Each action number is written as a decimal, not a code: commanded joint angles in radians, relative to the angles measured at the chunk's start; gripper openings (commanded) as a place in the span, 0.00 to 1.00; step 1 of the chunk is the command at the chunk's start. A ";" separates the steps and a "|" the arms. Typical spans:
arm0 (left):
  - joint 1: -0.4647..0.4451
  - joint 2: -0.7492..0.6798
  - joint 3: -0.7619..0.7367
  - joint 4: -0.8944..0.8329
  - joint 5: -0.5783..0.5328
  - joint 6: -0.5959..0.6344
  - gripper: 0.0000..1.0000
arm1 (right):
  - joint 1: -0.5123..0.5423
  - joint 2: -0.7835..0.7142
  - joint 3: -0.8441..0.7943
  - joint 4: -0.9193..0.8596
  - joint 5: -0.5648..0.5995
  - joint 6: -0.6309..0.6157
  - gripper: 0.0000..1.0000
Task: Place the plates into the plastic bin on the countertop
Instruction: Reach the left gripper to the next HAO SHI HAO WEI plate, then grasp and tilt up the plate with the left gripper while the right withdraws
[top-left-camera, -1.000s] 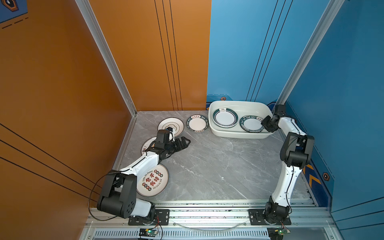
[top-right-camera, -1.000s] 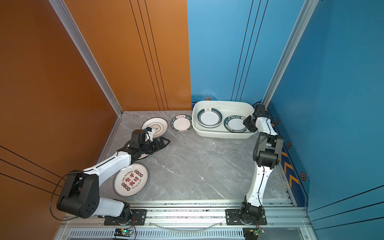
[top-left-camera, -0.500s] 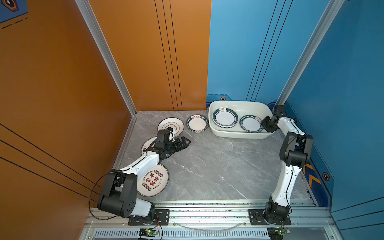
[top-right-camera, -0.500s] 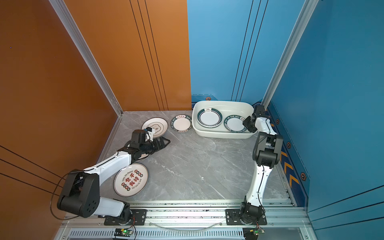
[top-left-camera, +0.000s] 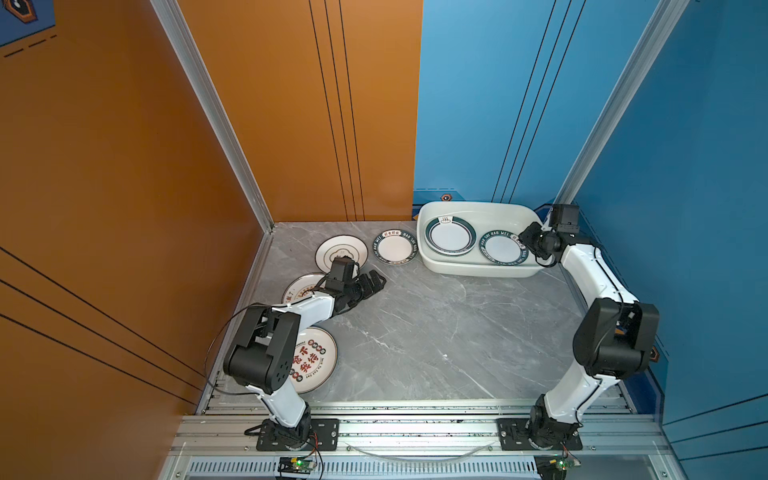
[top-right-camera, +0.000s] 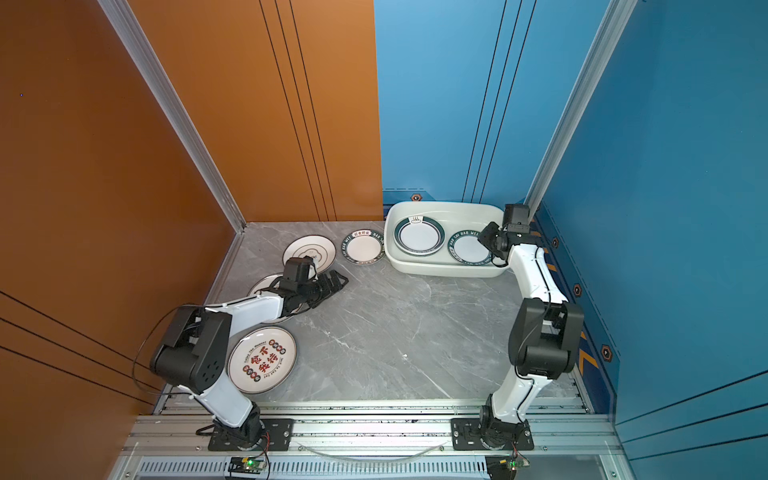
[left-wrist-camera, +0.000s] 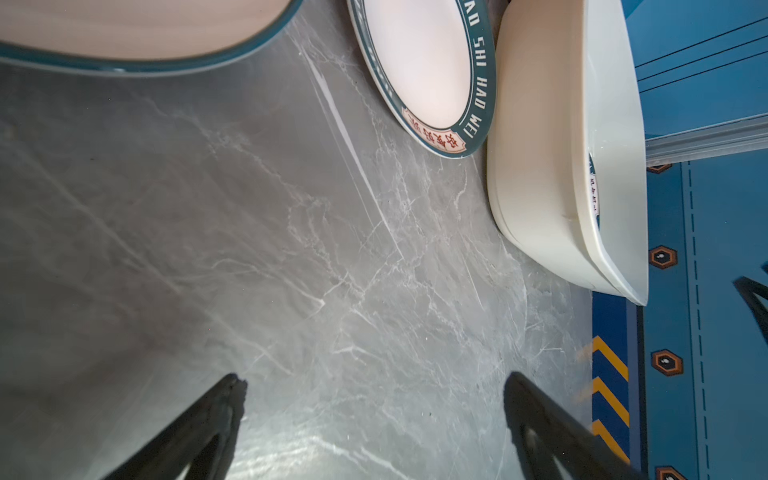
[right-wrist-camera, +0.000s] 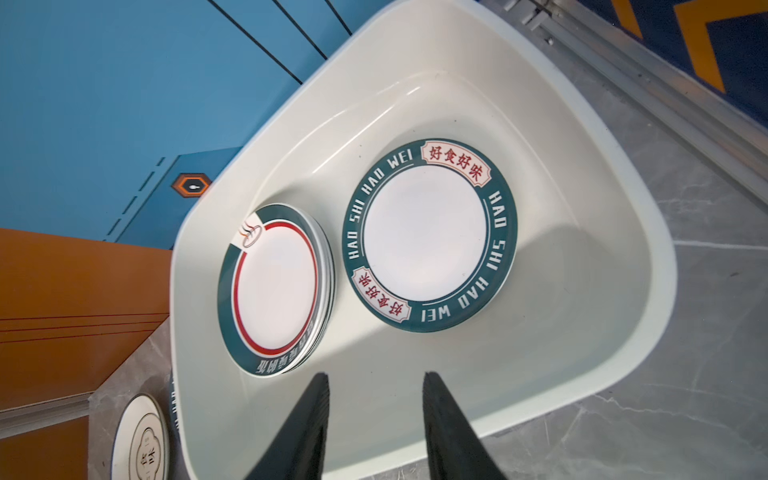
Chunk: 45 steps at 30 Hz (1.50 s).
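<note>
The left gripper (left-wrist-camera: 372, 378), spread wide and empty, seems readied for pickup; the round green-lettered white plate (left-wrist-camera: 419, 62) just ahead must be rim-gripped.

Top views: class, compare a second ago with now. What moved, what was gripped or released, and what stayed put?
The right arm's elbow swung back toward the near rail; the left arm's elbow shifted forward, toward the red-lettered plate. Nothing was gripped or released. The left gripper and right gripper stayed open, the left roughly in place while the right rose; the plates and the plastic bin did not move.
</note>
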 joint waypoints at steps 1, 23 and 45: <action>-0.025 0.064 0.068 0.041 -0.083 -0.063 1.00 | 0.018 -0.044 -0.087 0.036 0.004 -0.001 0.40; -0.035 0.445 0.361 0.042 -0.224 -0.216 0.53 | 0.039 -0.158 -0.221 0.117 -0.063 0.027 0.41; 0.020 0.617 0.488 0.047 -0.161 -0.216 0.23 | 0.047 -0.120 -0.220 0.135 -0.096 0.038 0.41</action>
